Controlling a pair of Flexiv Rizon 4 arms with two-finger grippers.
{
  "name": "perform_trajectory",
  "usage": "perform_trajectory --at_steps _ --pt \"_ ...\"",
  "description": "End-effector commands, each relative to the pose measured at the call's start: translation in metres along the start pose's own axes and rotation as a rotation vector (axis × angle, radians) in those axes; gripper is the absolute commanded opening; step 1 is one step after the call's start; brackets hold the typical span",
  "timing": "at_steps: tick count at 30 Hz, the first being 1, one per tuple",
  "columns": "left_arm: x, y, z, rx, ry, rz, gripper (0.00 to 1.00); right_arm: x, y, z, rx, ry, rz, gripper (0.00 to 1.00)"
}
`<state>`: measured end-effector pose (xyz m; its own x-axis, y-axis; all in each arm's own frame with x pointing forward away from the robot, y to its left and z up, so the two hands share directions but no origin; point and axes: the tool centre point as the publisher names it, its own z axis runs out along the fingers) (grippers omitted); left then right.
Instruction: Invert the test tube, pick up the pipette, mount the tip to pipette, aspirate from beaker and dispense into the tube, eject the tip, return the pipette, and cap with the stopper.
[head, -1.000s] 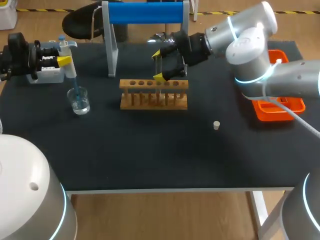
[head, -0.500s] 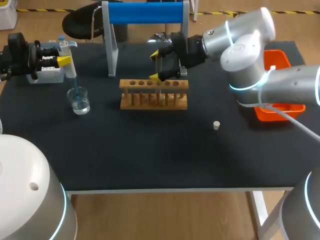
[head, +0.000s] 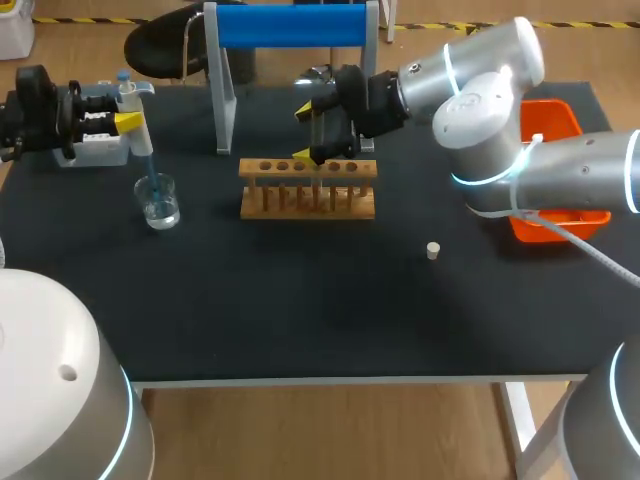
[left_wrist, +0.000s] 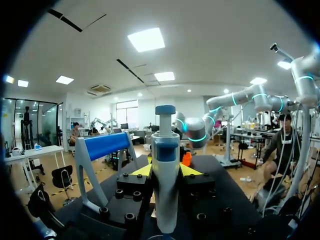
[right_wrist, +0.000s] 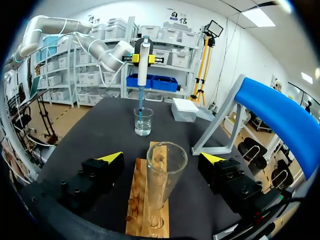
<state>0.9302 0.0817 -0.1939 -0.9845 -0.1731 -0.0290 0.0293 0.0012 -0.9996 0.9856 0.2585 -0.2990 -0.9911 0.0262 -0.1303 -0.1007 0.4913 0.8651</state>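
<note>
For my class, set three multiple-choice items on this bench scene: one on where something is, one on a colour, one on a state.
1. Where is the stopper?
A. in the beaker
B. on the table, to the right of the wooden rack
C. in the orange tray

2. What colour is the bar behind the rack?
A. blue
B. red
C. green

3. How is the right claw?
A. shut on the stopper
B. shut on the pipette
C. open, with the test tube between its fingers

Answers:
1. B: the stopper lies alone on the dark tabletop.
2. A: the bar is plainly blue in the head view.
3. C: the right wrist view shows both fingers standing clear of the glass.
</note>
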Motion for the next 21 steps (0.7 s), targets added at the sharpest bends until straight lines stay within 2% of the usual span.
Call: perform_trajectory --at_steps 1,21 --pt "-0.0007 -0.0005 -0.0004 -0.001 0.002 -0.001 0.00 -0.0035 0.0020 0.0029 0.010 0.005 -0.002 1.00" --pt "-0.0007 -0.0005 -0.0004 -0.001 0.002 -0.001 0.00 -0.0054 -0.0026 0.0046 0.030 0.001 -0.009 1.00"
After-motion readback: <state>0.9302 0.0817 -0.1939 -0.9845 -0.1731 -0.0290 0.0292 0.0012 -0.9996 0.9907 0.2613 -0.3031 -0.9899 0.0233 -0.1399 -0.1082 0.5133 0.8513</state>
